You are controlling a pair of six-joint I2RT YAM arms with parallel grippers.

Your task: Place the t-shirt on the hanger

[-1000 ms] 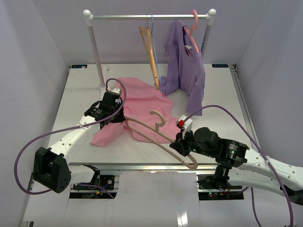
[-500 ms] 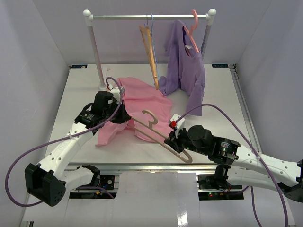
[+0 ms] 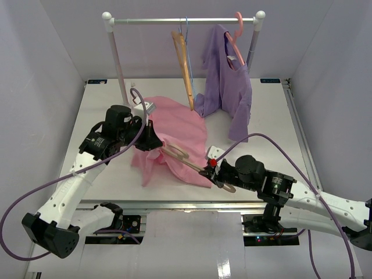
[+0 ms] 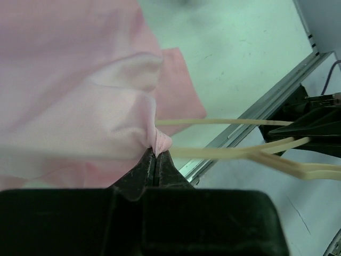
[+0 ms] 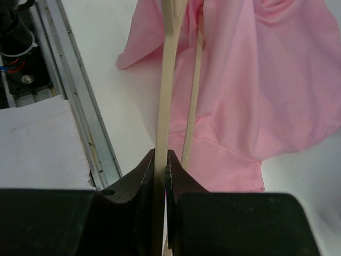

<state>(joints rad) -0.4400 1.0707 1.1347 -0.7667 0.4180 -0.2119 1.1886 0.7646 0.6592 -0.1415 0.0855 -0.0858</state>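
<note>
The light pink t-shirt (image 3: 177, 131) lies partly lifted in the middle of the table. My left gripper (image 3: 156, 143) is shut on a fold of it (image 4: 157, 140) and holds that edge up. The beige hanger (image 3: 187, 162) runs from the shirt's edge to my right gripper (image 3: 210, 172), which is shut on one of its thin arms (image 5: 165, 96). The hanger's far end goes under the pink cloth and is hidden there. In the left wrist view the hanger's bars (image 4: 234, 153) pass just right of my fingertips.
A white rail (image 3: 183, 21) stands at the back with an orange hanger (image 3: 185, 64) and a purple shirt (image 3: 228, 81) on a pink hanger (image 3: 235, 36). The table's front metal edge (image 5: 80, 122) lies close to my right gripper.
My left gripper has risen and moved back and right, lifting the shirt's edge. My right gripper has pushed the hanger left, so its far end now sits under the cloth.
</note>
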